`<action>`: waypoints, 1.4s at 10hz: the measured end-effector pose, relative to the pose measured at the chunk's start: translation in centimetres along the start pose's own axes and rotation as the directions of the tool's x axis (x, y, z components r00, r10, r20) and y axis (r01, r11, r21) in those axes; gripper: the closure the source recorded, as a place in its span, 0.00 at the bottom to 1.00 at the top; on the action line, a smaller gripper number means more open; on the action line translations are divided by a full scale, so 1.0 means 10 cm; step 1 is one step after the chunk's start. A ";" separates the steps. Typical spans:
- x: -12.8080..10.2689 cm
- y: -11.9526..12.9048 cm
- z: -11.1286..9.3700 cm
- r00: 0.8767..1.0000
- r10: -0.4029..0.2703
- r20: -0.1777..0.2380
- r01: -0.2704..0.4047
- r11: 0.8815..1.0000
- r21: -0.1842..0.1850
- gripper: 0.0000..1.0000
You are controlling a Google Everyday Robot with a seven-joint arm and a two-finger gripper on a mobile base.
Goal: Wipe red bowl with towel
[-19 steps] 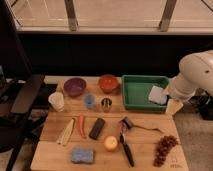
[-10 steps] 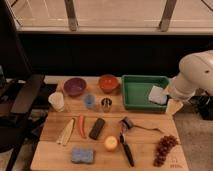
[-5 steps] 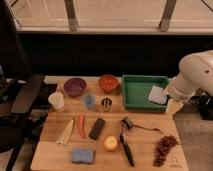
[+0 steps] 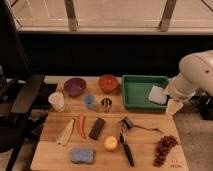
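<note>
The red bowl [image 4: 108, 82] is small, round and orange-red. It sits at the back of the wooden table [image 4: 145, 159], just left of the green tray [image 4: 131, 91]. The towel [image 4: 158, 94] is a pale folded square lying in the right part of the tray. My white arm [image 4: 196, 74] comes in from the right. My gripper [image 4: 173, 106] hangs at the table's right edge, just right of the tray and the towel, holding nothing that I can see.
A purple bowl [image 4: 74, 86], white cup [image 4: 56, 101], blue cup [image 4: 89, 100] and metal cup [image 4: 106, 104] stand at the back left. Corn [image 4: 65, 131], carrot [image 4: 81, 125], black bar [image 4: 96, 128], blue sponge [image 4: 82, 155], orange [image 4: 110, 143], brush [image 4: 126, 141] and grapes [image 4: 164, 147] lie in front. A black chair [image 4: 17, 100] stands left.
</note>
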 end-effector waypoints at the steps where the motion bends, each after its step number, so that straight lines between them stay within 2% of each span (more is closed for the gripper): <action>1: 0.01 -0.01 -0.01 1.000 -0.001 0.001 0.001 1.000 0.005 0.35; 3: 0.01 -0.09 -0.07 0.999 -0.017 0.032 0.016 1.000 0.018 0.35; 5: -0.14 -0.41 -0.09 0.995 -0.056 0.086 0.053 0.998 0.038 0.35; 7: -0.32 -0.78 0.05 0.989 -0.073 0.130 0.069 0.997 0.037 0.35; 8: -0.44 -1.01 0.18 0.985 -0.078 0.152 0.073 0.996 0.041 0.35; 11: -0.49 -1.31 0.51 0.984 -0.051 0.172 0.044 0.998 0.042 0.35; 14: -0.46 -1.31 0.51 0.984 -0.046 0.171 0.039 0.998 0.042 0.35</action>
